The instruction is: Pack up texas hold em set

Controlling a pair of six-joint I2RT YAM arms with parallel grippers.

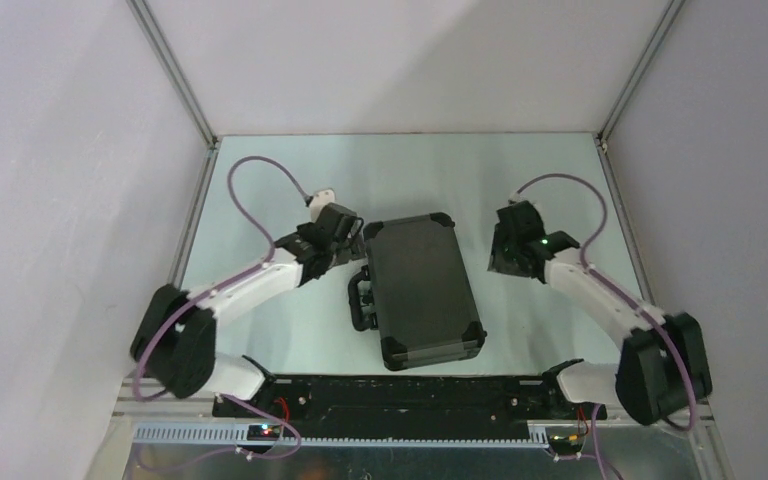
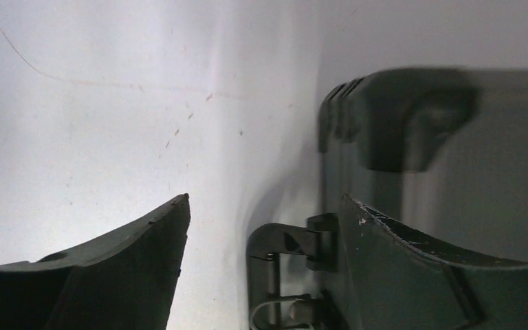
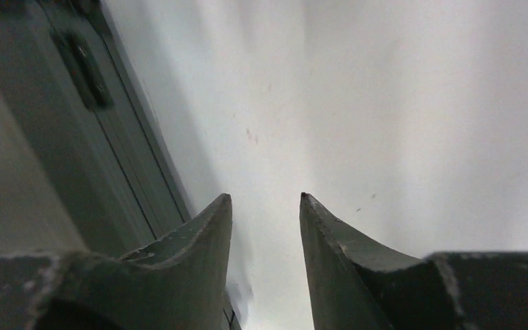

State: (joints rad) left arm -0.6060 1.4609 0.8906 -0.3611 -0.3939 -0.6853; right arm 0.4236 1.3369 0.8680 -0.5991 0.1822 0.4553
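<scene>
Case [image 1: 420, 290]: black, rectangular, lid shut, lying flat mid-table and skewed a little off square. Ribbed top, rounded black corner caps [image 2: 399, 117], handle [image 1: 362, 300] on its left long edge. Contents aren't visible.

Left gripper [image 2: 265, 199] is at the case's far-left corner, fingers spread wide and released. One finger [image 2: 130, 261] is over bare table. The other [image 2: 419, 268] is against the case side, contact unclear. A metal handle bracket [image 2: 285, 240] shows in the gap.

Right gripper [image 3: 265, 199] is just off the case's right side. Its fingers are apart with a narrow gap, only table between them, holding nothing.

Table [image 1: 520, 170]: pale, matte, with a few specks and a faint scratch. Plain white walls on three sides, aluminium posts [image 1: 175, 70] at the far corners. Purple cables [image 1: 250, 190] loop off both arms.
</scene>
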